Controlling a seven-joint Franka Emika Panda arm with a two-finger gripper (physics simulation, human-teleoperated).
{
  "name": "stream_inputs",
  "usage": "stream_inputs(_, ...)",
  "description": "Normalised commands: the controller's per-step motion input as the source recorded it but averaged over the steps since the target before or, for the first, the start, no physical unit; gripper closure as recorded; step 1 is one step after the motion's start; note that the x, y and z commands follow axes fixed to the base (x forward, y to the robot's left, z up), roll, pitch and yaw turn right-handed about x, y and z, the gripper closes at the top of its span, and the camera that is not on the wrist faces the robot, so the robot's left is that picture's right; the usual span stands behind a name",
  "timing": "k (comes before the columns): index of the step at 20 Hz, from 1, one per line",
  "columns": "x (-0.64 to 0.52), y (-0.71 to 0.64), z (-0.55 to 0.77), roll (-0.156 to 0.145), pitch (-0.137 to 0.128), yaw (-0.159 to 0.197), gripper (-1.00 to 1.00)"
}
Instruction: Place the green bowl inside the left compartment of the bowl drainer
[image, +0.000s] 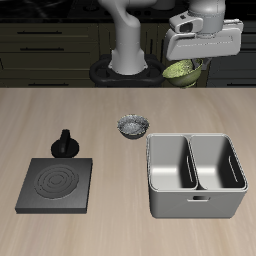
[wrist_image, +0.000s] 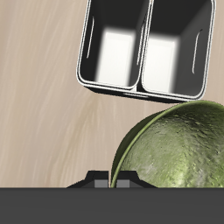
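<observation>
One gripper (image: 187, 68) raised, clamping green bowl (image: 182, 71), away from bowl drainer (image: 196, 205)

The green bowl (wrist_image: 179, 149) looked glossy and mottled. The bowl drainer (image: 196, 176) was smooth grey metal; the table (image: 100, 120) showed pale matt wood grain

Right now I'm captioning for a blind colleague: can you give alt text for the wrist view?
The green bowl fills the near field, gripped at its rim by the claw and held above the wooden table. Beyond it sits the grey bowl drainer, both of its wells empty.
</observation>
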Motion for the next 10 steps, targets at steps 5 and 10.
stream_inputs(5,0.22,0.19,0.20,-0.003,-0.024,0.021,1.00)
stream_inputs(10,0.16,0.11,0.13,0.005,-0.004,-0.005,1.00)
